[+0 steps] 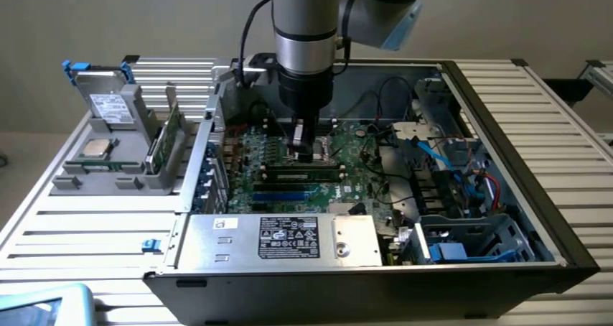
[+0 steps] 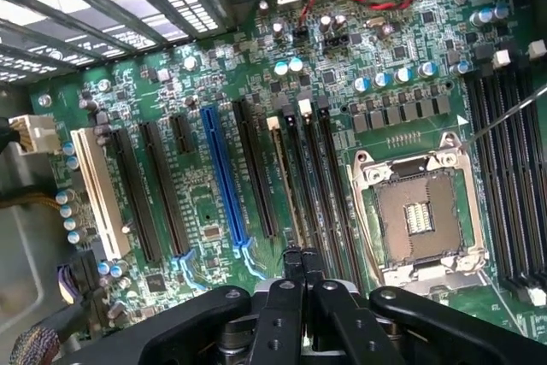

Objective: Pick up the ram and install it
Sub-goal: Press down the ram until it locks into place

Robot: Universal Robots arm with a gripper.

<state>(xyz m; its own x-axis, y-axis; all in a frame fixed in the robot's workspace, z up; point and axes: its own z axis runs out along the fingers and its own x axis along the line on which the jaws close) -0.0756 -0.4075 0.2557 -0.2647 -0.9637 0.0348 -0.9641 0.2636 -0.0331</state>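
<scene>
Ram [image 1: 303, 174]: a long thin circuit-board stick is being seen lying along a slot on the motherboard [image 1: 287, 186], directly under the gripper [image 1: 303, 154]. In the wrist view its top edge [image 2: 287, 190] is being shown as a thin line in one of the dark slots. It is being judged light, stiff and fragile, best taken by its long upper edge or short ends, never by the chips.

Gripper [image 2: 301, 267]: fingers are being held fully closed, tips just above or on the stick's edge; actual contact cannot be told.

Hidden: whether the stick is fully seated and latched is being left uncertain; its label and chips are not being made out.

Nearby: empty processor socket [image 2: 419, 215].
</scene>
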